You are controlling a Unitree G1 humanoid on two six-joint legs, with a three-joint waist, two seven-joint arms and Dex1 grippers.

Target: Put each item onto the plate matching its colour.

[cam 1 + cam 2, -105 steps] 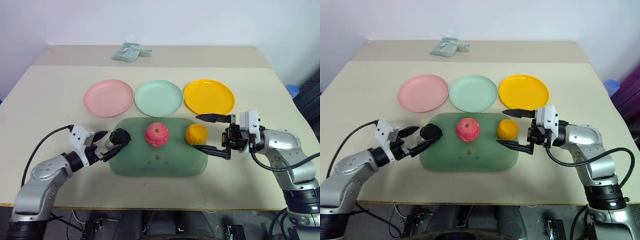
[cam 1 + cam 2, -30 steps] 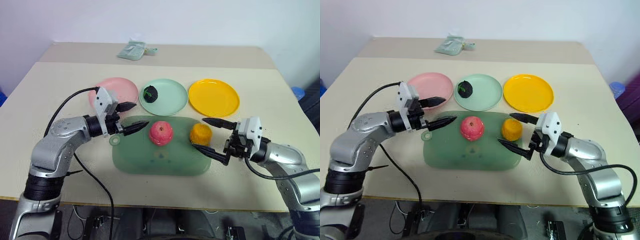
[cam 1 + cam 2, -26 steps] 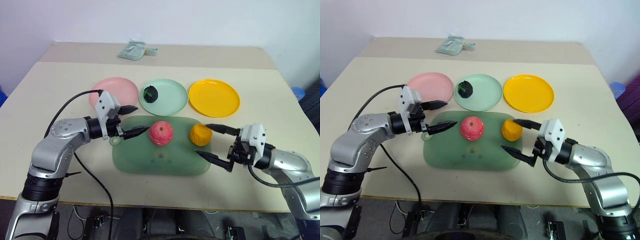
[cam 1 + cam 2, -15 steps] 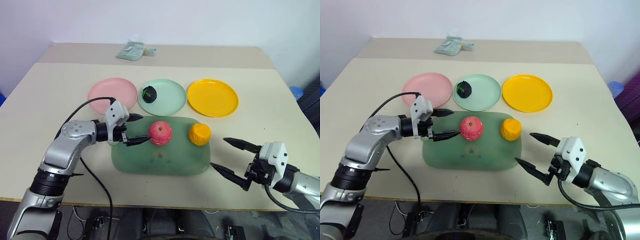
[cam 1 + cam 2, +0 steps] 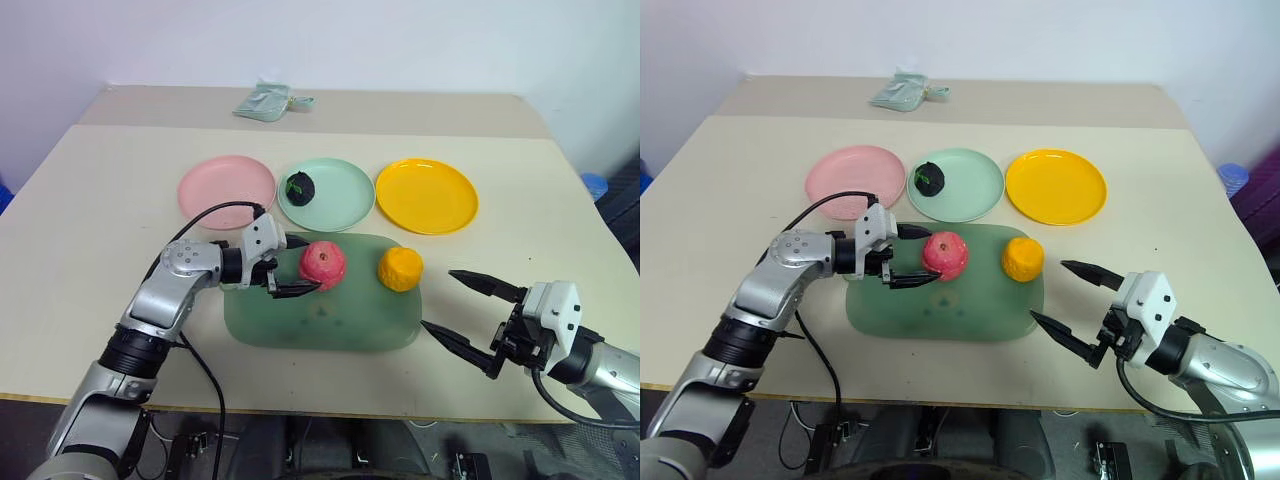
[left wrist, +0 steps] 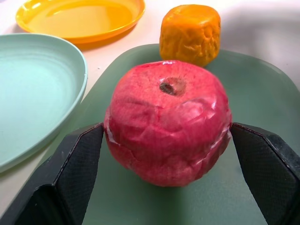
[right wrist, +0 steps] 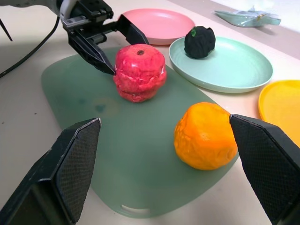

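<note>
Pink-red apple (image 5: 323,264) sits on the green tray (image 5: 320,330), between the left gripper's (image 5: 288,265) spread fingers, not clamped. Right wrist view reveals the dark ball (image 7: 199,41) on the mint plate (image 7: 234,65); right gripper (image 5: 470,313) wide open, empty.

We see an evenly lit, bright scene with soft light from above. Shadows are faint and short under the plates and the tray (image 5: 320,320). A mild sheen glares on the orange-yellow plate (image 6: 79,16). Head views are sharp throughout. In the wrist views, the near black fingers (image 7: 77,164) look fairly sharp.
</note>
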